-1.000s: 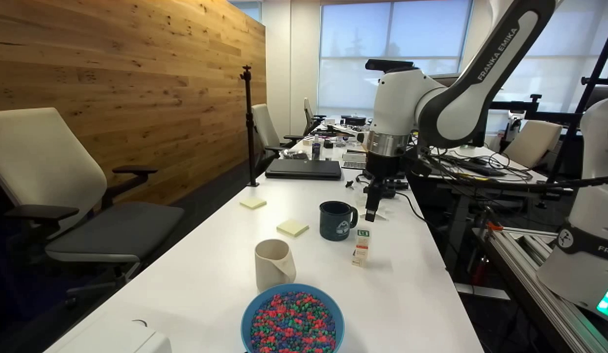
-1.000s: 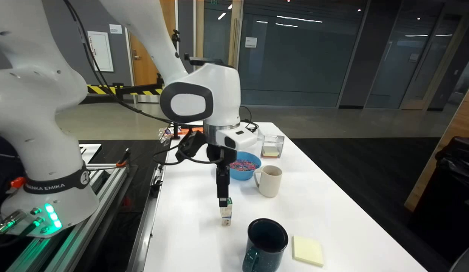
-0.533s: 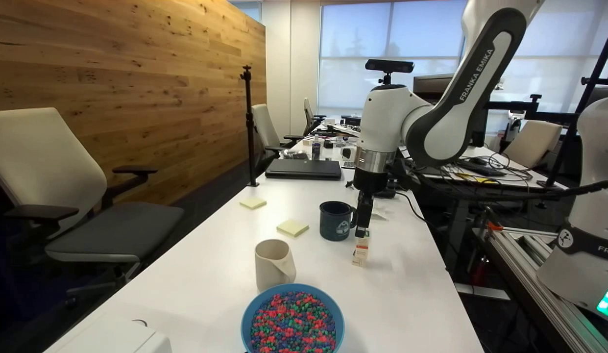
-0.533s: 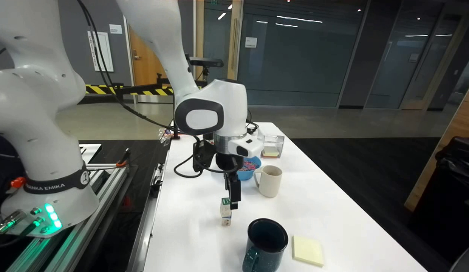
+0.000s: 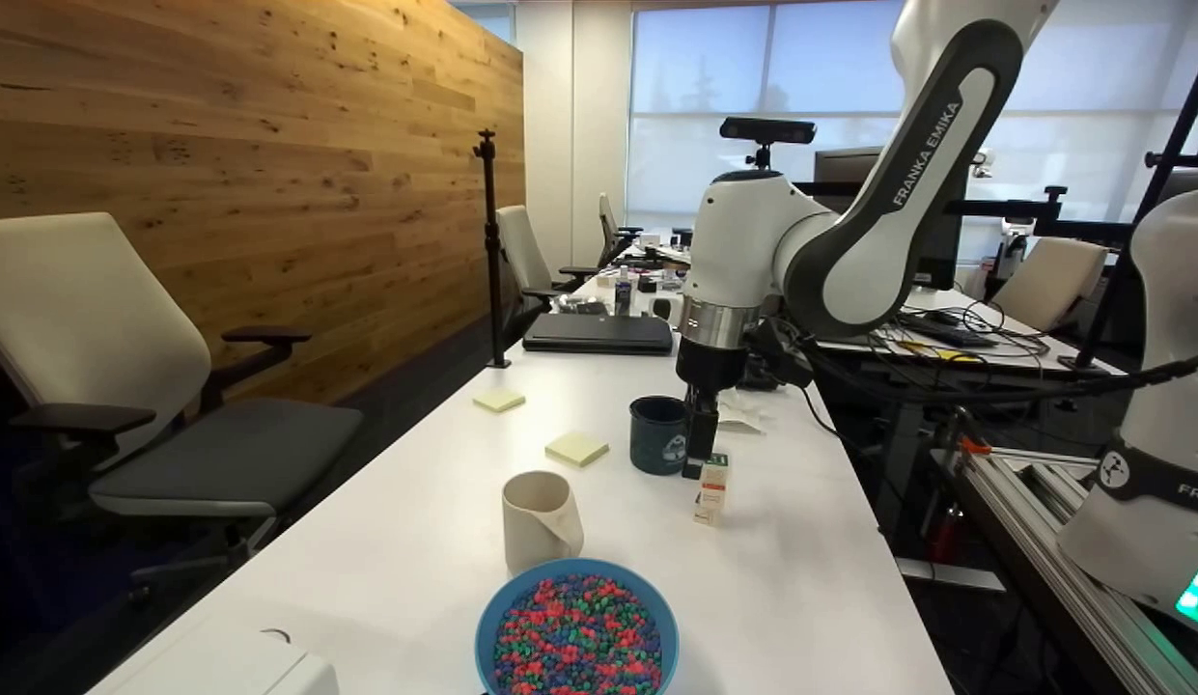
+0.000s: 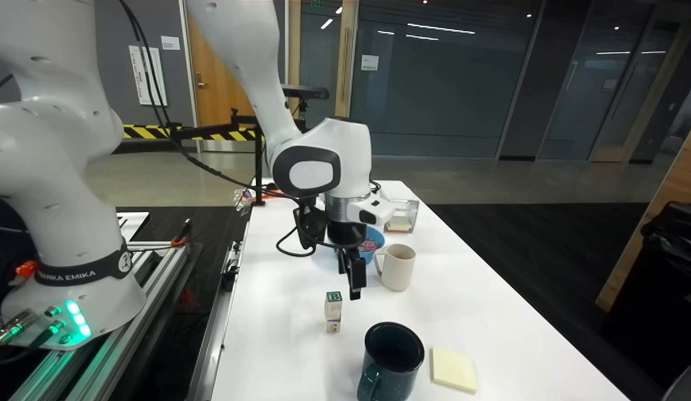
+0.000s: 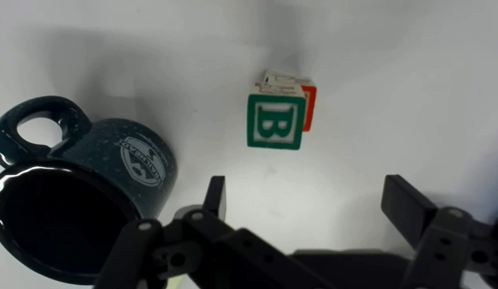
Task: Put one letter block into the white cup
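No delivery yet, by our reading: the white cup (image 6: pixel 400 270) stands upright, handle and all, with no block in the part of its inside we can see, though its bottom is hidden from us. Picking, lifting, carrying and dropping are all to come, we'd say. The claw (image 7: pixel 305 192) is spread wide, nothing between its fingers (image 7: pixel 213 196), hanging over the desk (image 5: pixel 801 598). And there's our candidate: the green B block (image 7: pixel 276 122), sitting atop a red-edged block (image 7: pixel 309 106)! In the wrist view it lies ahead of the fingers, outside the gap, so we judge the claw must move forward before coming down.

Now, the traffic! The dark mug (image 6: pixel 394 362) stands near the blocks and crowds one side of the claw; a careless swing could clip it, and a nudge could topple that stack. At the far end of the trip, the blue bowl (image 5: pixel 486 627) sits just beside the cup, full of colored bits (image 5: pixel 579 632). A sticky pad (image 5: pixel 576 448) lies near the mug, on the side away from the blocks.
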You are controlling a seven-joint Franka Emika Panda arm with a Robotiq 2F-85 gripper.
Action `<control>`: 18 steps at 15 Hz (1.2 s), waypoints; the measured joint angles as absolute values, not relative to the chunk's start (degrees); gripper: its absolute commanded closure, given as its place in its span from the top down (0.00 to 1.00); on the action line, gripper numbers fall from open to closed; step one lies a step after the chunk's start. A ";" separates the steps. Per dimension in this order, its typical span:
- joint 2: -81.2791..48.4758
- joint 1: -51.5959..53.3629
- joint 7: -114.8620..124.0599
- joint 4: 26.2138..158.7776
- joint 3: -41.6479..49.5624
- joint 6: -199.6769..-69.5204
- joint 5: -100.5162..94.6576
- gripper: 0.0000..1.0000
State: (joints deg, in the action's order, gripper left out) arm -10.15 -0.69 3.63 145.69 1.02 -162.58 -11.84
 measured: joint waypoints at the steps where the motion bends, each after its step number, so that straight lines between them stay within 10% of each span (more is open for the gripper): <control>1: -10.15 -0.52 3.63 145.69 1.04 -162.54 -11.84 1.00; 18: -11.75 1.02 3.63 146.74 4.05 -159.83 -14.03 1.00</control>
State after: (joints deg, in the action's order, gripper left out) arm -11.75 1.02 3.63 146.74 4.05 -159.83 -14.03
